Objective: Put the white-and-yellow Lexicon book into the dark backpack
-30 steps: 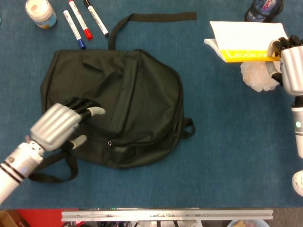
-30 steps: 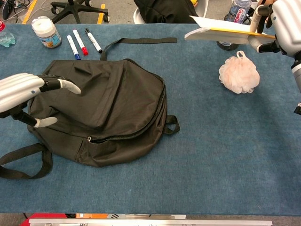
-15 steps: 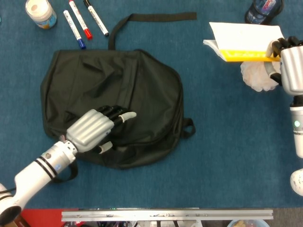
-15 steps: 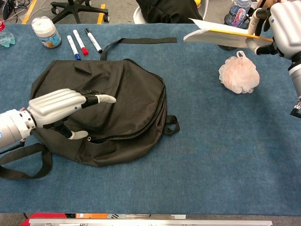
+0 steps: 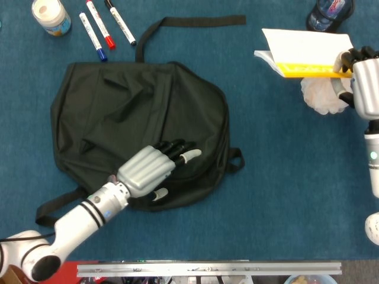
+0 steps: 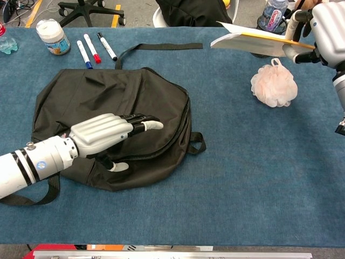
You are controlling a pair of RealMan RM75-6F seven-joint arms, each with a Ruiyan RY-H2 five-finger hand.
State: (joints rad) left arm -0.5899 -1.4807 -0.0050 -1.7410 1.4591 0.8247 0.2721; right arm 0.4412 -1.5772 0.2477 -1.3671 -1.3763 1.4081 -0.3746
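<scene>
The left hand (image 5: 148, 170) reaches from the lower left over the backpack (image 5: 118, 112), palm down, fingers stretched out and close together, thumb tucked below near the zip; it holds nothing, and whether it touches the cloth cannot be told. Its shell is ribbed silver, the fingers black with pale tips. The right hand (image 6: 323, 27), at the far right, is lifted above the table (image 5: 284, 177) and grips the book (image 5: 305, 50) by one edge. The book hangs level in the air over a pale, frilly bath puff (image 6: 274, 83); its cover is white with a yellow band. The backpack is soft, dark, creased fabric, lying flat on blue felt-like cloth, straps trailing.
</scene>
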